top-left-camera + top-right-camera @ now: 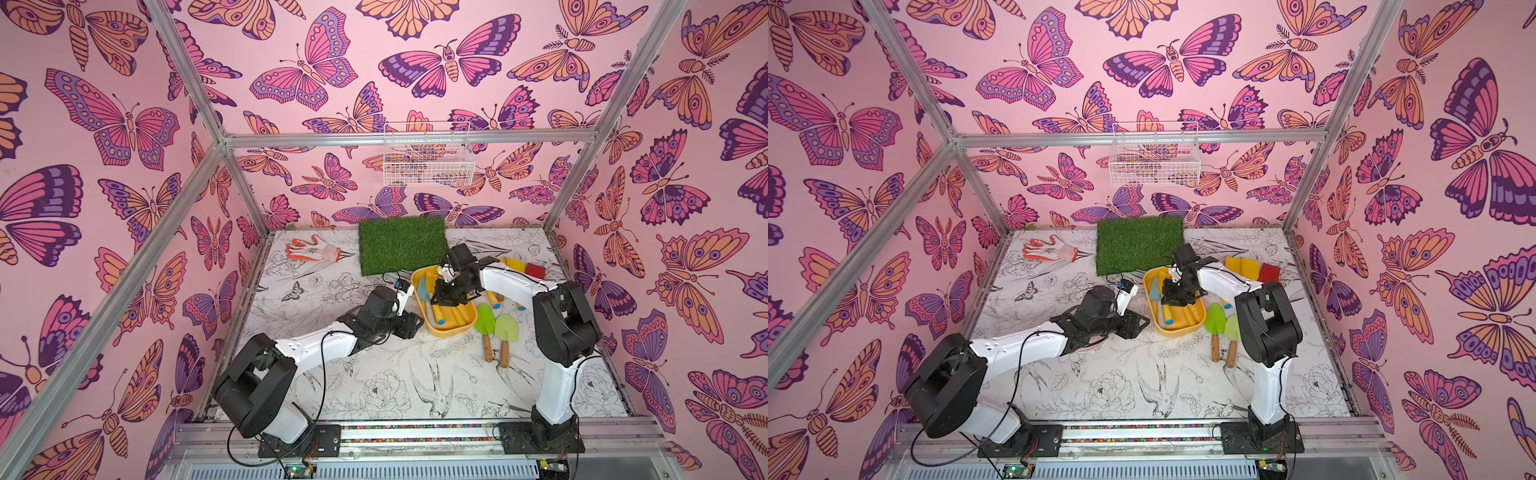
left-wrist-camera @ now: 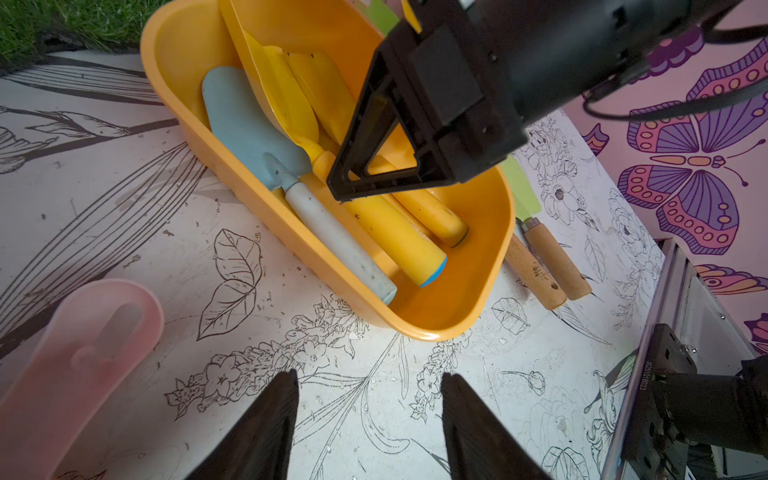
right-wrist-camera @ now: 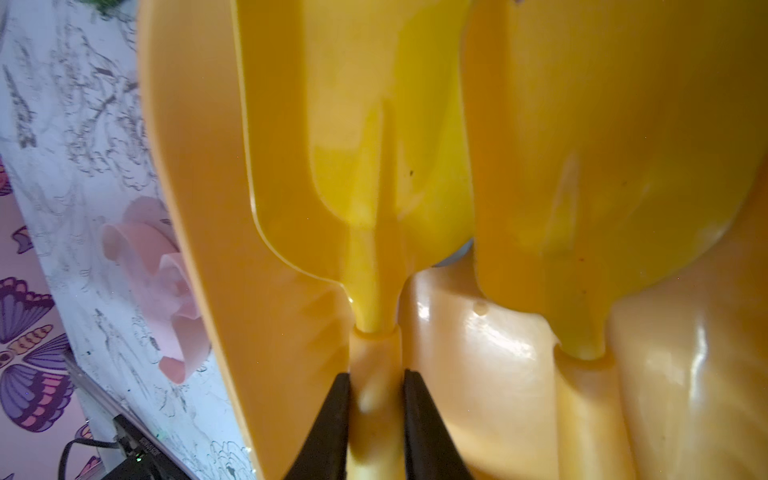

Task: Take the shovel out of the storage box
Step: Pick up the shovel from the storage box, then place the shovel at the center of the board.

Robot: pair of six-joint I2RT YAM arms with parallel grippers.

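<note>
Your right tool (image 3: 376, 386) is clamped on the handle of the yellow plastic shovel (image 3: 353, 145), right below the blade neck, w/ fingers tight on both sides. That shovel lies in the shallow yellow-orange plastic storage box (image 2: 449, 307), blade twd the turf end, btwn a blue-grey shovel w/ a white handle (image 2: 257, 124) and a second yellow shovel (image 2: 432, 212). Your left tool (image 2: 370, 382) hangs just beside the box over the flower-print bench (image 2: 124, 187) — fingers apart, nothing btwn them. Two green trowels w/ wooden handles (image 1: 484, 320) lie on the bench just past the box's other side; a green turf mat (image 1: 401, 245) sits behind it.
</note>
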